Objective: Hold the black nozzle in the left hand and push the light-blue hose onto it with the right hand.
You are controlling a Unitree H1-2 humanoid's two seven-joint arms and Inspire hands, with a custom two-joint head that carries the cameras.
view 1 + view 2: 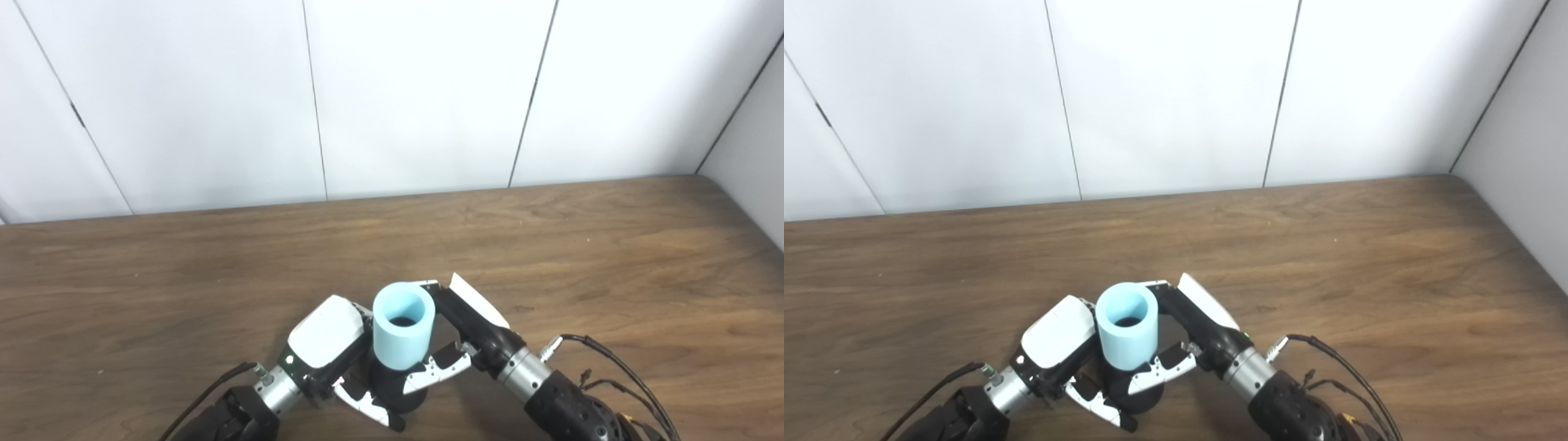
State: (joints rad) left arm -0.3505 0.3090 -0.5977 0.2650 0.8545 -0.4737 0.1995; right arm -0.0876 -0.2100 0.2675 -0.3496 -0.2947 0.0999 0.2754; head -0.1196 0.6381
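Observation:
The light-blue hose (403,327) is a short upright tube with its open end facing up, near the table's front edge. It sits on top of the black nozzle (392,386), whose black base shows below it. My left hand (331,352) is shut on the nozzle from the left, fingers curled under it. My right hand (468,331) is shut on the hose from the right, thumb across its lower front. Both also show in the right eye view: hose (1127,334), nozzle (1130,392).
The brown wooden table (582,257) runs to a white panelled wall at the back and on the right. Black cables (618,367) trail from the right wrist, and one from the left wrist (208,392).

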